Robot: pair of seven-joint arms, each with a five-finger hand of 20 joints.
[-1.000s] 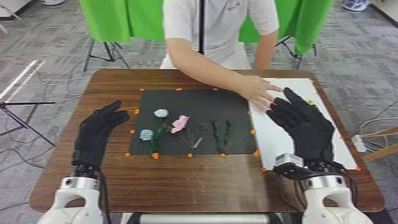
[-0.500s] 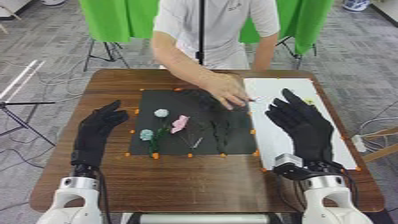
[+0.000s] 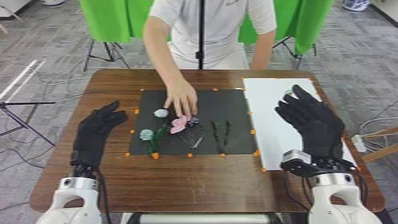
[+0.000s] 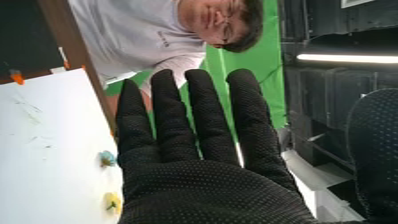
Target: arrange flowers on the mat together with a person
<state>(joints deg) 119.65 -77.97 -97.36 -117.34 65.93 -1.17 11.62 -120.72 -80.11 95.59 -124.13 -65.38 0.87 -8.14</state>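
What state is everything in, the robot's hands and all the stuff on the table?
Left hand: open, empty.
Right hand: open, fingers straight, empty.
Person's hand: over the dark mat, fingers pointing down at the pink flower.
Dark mat: flat.
White sheet: flat.
Pink flower: lying on the mat.
Yellow flower: on the white sheet.

A brown wooden table (image 3: 200, 185) with rounded corners carries a flat dark mat (image 3: 226, 101) near its middle. Just beside the mat, on the right, lies a white sheet (image 3: 269, 107); small orange markers (image 3: 155, 156) dot both edges.
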